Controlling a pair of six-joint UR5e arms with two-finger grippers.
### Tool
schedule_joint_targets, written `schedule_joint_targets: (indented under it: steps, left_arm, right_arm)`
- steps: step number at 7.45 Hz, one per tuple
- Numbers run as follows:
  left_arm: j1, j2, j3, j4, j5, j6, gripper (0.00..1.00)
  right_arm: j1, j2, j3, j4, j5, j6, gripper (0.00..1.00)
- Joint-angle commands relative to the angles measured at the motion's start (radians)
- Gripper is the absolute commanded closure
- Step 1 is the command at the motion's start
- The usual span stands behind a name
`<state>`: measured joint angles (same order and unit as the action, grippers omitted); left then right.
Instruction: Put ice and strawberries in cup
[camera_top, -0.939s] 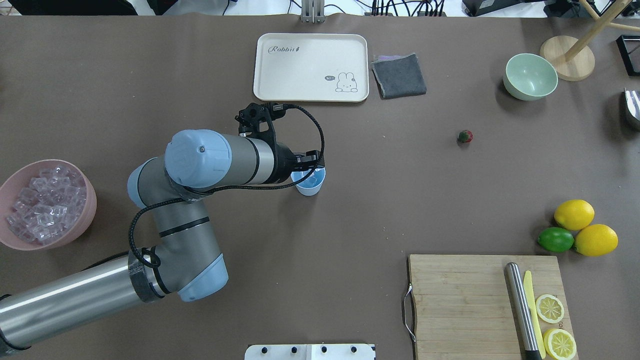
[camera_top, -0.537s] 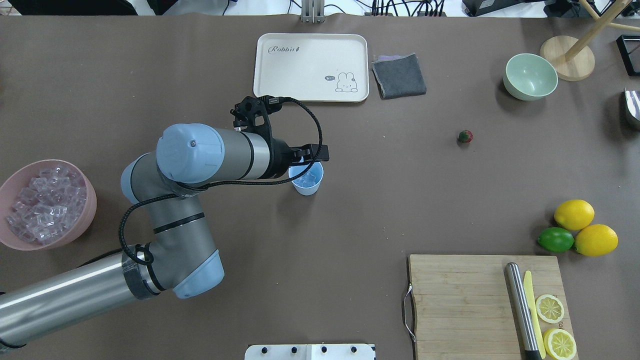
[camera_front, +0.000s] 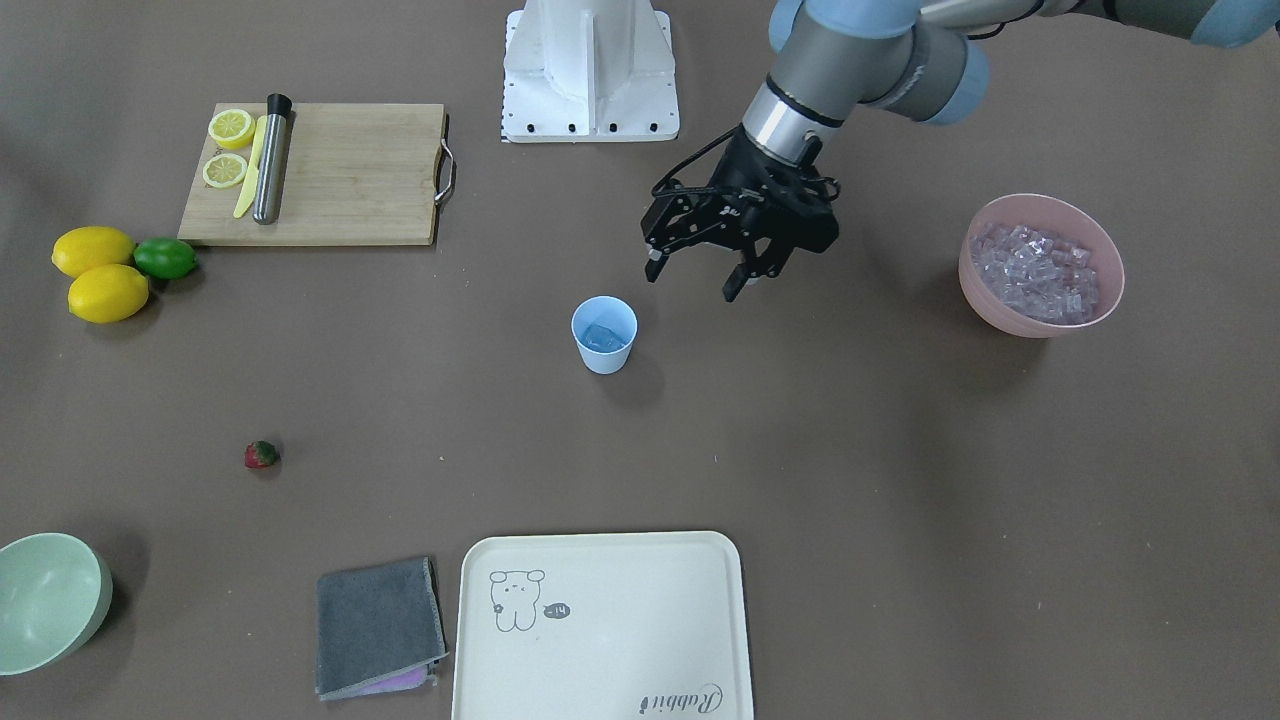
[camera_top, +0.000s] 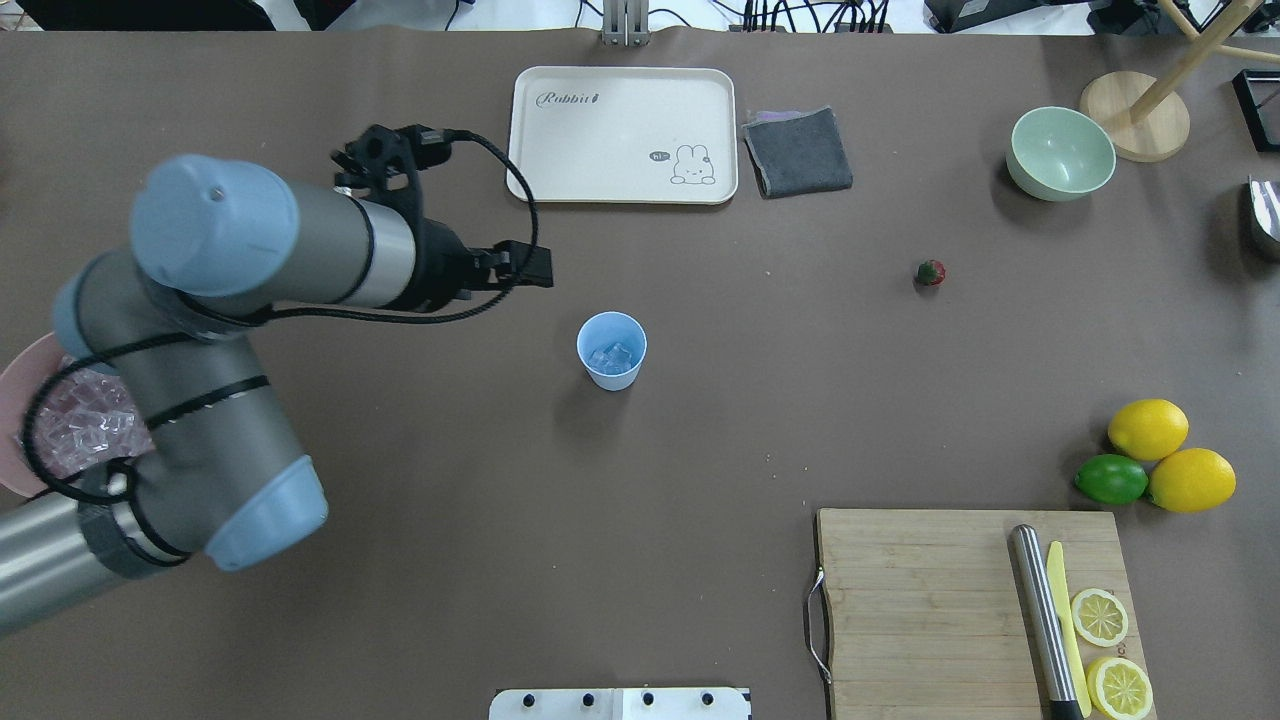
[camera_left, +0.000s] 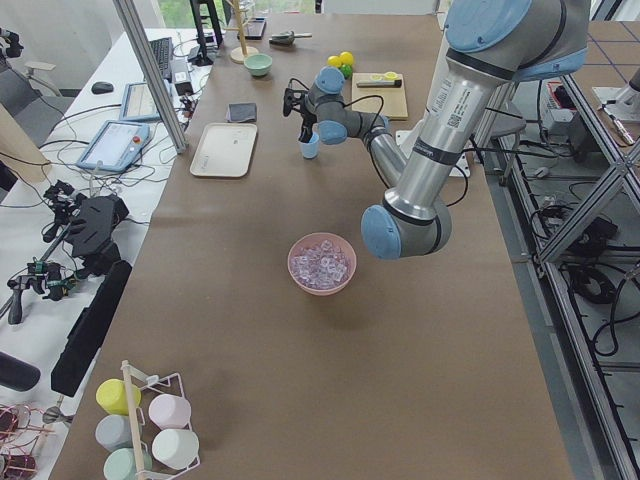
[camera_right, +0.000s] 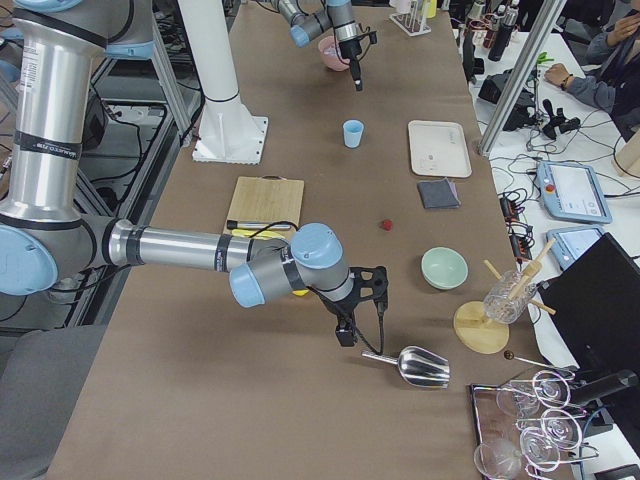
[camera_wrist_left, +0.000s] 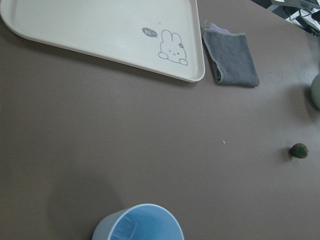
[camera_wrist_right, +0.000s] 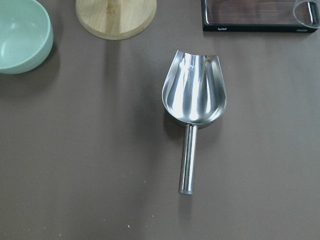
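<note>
The light-blue cup (camera_top: 612, 350) stands upright mid-table with a few ice cubes (camera_top: 612, 357) inside; it also shows in the front view (camera_front: 604, 335) and at the bottom of the left wrist view (camera_wrist_left: 138, 225). My left gripper (camera_front: 691, 282) is open and empty, raised above the table between the cup and the pink bowl (camera_front: 1040, 300) full of ice (camera_front: 1035, 270). The small red strawberry (camera_top: 930, 272) lies alone on the table far to the cup's right. My right gripper (camera_right: 345, 330) shows only in the exterior right view, above a metal scoop (camera_wrist_right: 195, 100); it is open and empty.
A cream rabbit tray (camera_top: 622, 135) and a grey cloth (camera_top: 798, 152) lie at the far edge. A mint-green bowl (camera_top: 1060, 153) and a wooden stand (camera_top: 1135, 115) are far right. Two lemons (camera_top: 1148, 428), a lime (camera_top: 1110, 479) and a cutting board (camera_top: 960, 610) with lemon slices sit near right.
My left arm has swung away from over the cup, to the left toward the pink bowl, and now covers part of that bowl. The cup and strawberry have not moved.
</note>
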<state>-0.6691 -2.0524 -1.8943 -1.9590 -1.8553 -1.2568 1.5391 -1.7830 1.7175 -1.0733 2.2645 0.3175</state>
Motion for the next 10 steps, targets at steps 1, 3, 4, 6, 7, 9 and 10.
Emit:
schedule_joint_targets:
  steps: [1,3,4,6,7,9,10]
  left_arm:
    - [-0.166,0.142,-0.123,0.161,-0.144,0.277,0.02]
    - [-0.394,0.336,-0.115,0.16,-0.327,0.666,0.0]
    - [-0.491,0.435,-0.1,0.161,-0.369,0.903,0.0]
    - [-0.665,0.539,-0.042,0.161,-0.392,1.189,0.0]
    - [-0.69,0.555,-0.026,0.152,-0.412,1.217,0.0]
    - [-0.692,0.569,-0.023,0.135,-0.412,1.217,0.0]
    - [-0.692,0.569,-0.023,0.134,-0.41,1.217,0.0]
  right_arm:
    - [-0.002,0.002,0.001,0.061,0.036,0.0,0.0]
    - [-0.054,0.074,-0.004,0.058,0.056,0.003,0.0]
    - [-0.077,0.074,-0.004,0.055,0.058,0.017,0.0]
    - [-0.169,0.135,0.005,0.058,0.041,0.232,0.0]
    - [-0.251,0.195,0.004,0.049,-0.011,0.321,0.0]
    - [-0.463,0.362,-0.019,-0.049,-0.19,0.545,0.0]
    - [-0.558,0.44,-0.044,-0.103,-0.273,0.624,0.0]
